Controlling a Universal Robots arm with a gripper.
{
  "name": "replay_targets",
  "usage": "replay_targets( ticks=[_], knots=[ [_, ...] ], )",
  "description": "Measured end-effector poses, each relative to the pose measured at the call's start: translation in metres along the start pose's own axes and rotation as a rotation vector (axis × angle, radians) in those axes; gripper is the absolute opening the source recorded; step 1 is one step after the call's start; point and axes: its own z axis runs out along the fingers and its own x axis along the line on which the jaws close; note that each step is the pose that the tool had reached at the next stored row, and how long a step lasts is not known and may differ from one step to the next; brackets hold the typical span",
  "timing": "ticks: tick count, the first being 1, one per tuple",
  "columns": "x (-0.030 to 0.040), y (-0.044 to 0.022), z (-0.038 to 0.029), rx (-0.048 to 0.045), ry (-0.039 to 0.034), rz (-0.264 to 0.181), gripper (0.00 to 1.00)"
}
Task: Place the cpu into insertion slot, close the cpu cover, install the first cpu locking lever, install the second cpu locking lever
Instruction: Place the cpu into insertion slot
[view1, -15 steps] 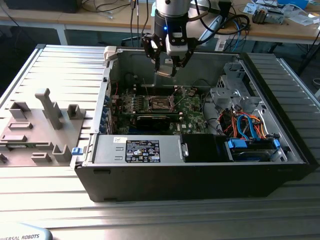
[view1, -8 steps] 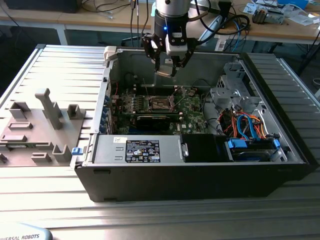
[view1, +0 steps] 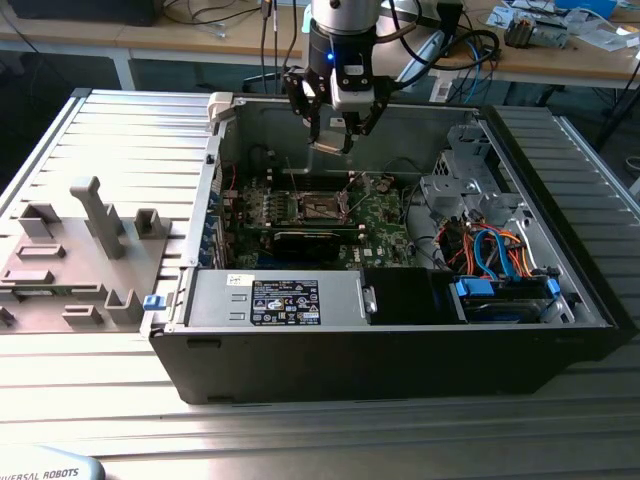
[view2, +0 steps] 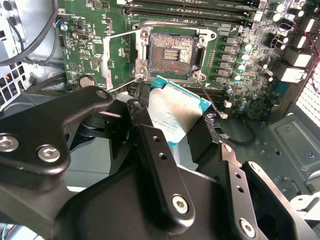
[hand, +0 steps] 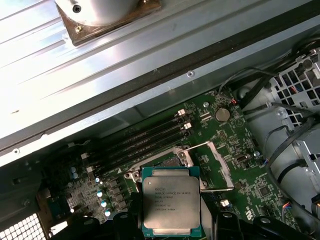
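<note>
My gripper (view1: 333, 128) hangs above the open computer case, shut on the cpu (view1: 330, 147), a flat silver-grey square chip with a green edge. The second wrist view shows the cpu (view2: 175, 107) held between two black fingers (view2: 150, 142), tilted just short of the insertion slot (view2: 172, 52). That slot is a dark square socket with a silvery rim on the green board (view1: 385, 225). The cpu cover (view2: 119, 60) stands swung open beside the slot. In the first wrist view the cpu (hand: 171, 200) hides most of the slot, with the cover (hand: 219, 167) open next to it.
A long black expansion card (view1: 315, 238) lies in front of the socket (view1: 318, 208). The power supply (view1: 285, 300) fills the case's near side. A drive cage with blue and orange cables (view1: 490, 255) sits at the exterior view's right. A grey fixture tray (view1: 70, 250) lies outside the case.
</note>
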Motion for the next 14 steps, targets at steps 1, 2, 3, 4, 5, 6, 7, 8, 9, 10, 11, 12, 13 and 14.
replay_targets(
  ticks=[1, 2, 3, 4, 5, 6, 7, 8, 9, 10, 11, 12, 13, 14],
  knots=[
    [0.0000, 0.0000, 0.0000, 0.0000, 0.0000, 0.001, 0.54],
    [0.0000, 0.0000, 0.0000, 0.0000, -0.0001, 0.001, 0.54],
    [0.0000, 0.0000, 0.0000, 0.0000, -0.0001, 0.002, 0.54],
    [0.0000, 0.0000, 0.0000, 0.0000, -0.0003, 0.003, 0.54],
    [0.0000, 0.0000, 0.0000, -0.0001, -0.0004, 0.005, 0.54],
    [0.0000, 0.0000, 0.0001, 0.0000, -0.0005, 0.006, 0.54],
    [0.0000, 0.0000, 0.0001, -0.0001, -0.0006, 0.007, 0.54],
    [0.0000, 0.0000, 0.0001, -0.0001, -0.0007, 0.008, 0.54],
    [0.0000, 0.0000, 0.0001, -0.0001, -0.0007, 0.009, 0.54],
    [0.0000, 0.0000, 0.0001, -0.0001, -0.0008, 0.009, 0.54],
    [0.0000, 0.0000, 0.0001, -0.0002, -0.0009, 0.011, 0.54],
    [0.0000, 0.0000, 0.0001, -0.0002, -0.0010, 0.012, 0.54],
    [0.0000, 0.0000, 0.0001, -0.0001, -0.0011, 0.012, 0.54],
    [0.0000, 0.0000, 0.0002, -0.0002, -0.0011, 0.013, 0.54]
  ],
)
